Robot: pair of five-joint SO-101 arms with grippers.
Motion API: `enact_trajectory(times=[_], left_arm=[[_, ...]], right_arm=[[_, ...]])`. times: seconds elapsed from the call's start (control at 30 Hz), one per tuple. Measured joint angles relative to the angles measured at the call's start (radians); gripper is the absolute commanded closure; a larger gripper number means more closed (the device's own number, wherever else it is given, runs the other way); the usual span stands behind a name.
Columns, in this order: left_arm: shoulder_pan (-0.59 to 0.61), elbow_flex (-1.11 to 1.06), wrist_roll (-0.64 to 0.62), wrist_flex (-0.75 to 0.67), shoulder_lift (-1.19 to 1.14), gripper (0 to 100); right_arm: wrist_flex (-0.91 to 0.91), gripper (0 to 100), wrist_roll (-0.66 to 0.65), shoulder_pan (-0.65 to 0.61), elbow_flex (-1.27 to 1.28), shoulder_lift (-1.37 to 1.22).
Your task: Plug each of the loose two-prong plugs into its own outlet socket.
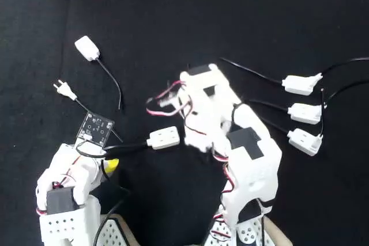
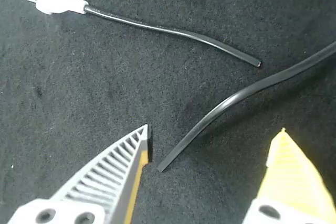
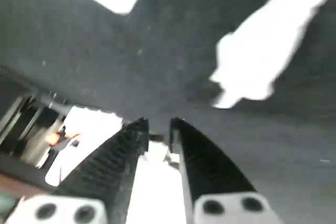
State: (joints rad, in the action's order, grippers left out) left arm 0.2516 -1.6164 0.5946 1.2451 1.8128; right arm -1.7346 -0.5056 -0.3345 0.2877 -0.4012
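A loose white two-prong plug [image 1: 64, 89] [image 2: 52, 3] lies on the black cloth at the left, its black cable trailing towards my left arm. My left gripper [image 2: 215, 131] [image 1: 108, 164] hovers open low over the cloth, with the cut end of a black cable [image 2: 173, 153] lying between its fingers, untouched. That cable leads to a white outlet socket [image 1: 163, 137] in the middle. My right gripper [image 3: 156, 125] is raised near the table's centre, its black fingers [image 3: 126, 156] shut to a narrow slit with nothing clearly held. A blurred white plug-like shape [image 3: 262, 61] lies beyond it.
Another white plug block [image 1: 86, 47] with a short cable lies at the far left. Three white plug-and-socket pieces [image 1: 304, 112] with black cables are stacked along the right side. The right arm's body [image 1: 230, 136] covers the table's middle.
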Motion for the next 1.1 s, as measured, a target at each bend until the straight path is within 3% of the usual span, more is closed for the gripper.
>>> enact_trajectory(times=[0.3,0.6,0.7,0.93,1.1], left_arm=[[0.0,0.0,0.0,0.0,0.0,65],[0.0,0.0,0.0,0.0,0.0,65],[0.0,0.0,0.0,0.0,0.0,65],[0.0,0.0,0.0,0.0,0.0,65],[0.0,0.0,0.0,0.0,0.0,65]], right_arm=[[0.0,97.9,-0.002,-0.002,0.063,0.017],[0.0,95.2,0.037,-0.002,-0.229,0.089],[0.0,88.1,0.068,-0.002,-0.353,0.011],[0.0,91.3,0.077,0.0,-0.606,-0.264],[0.0,91.3,0.077,0.0,-0.647,-0.322]])
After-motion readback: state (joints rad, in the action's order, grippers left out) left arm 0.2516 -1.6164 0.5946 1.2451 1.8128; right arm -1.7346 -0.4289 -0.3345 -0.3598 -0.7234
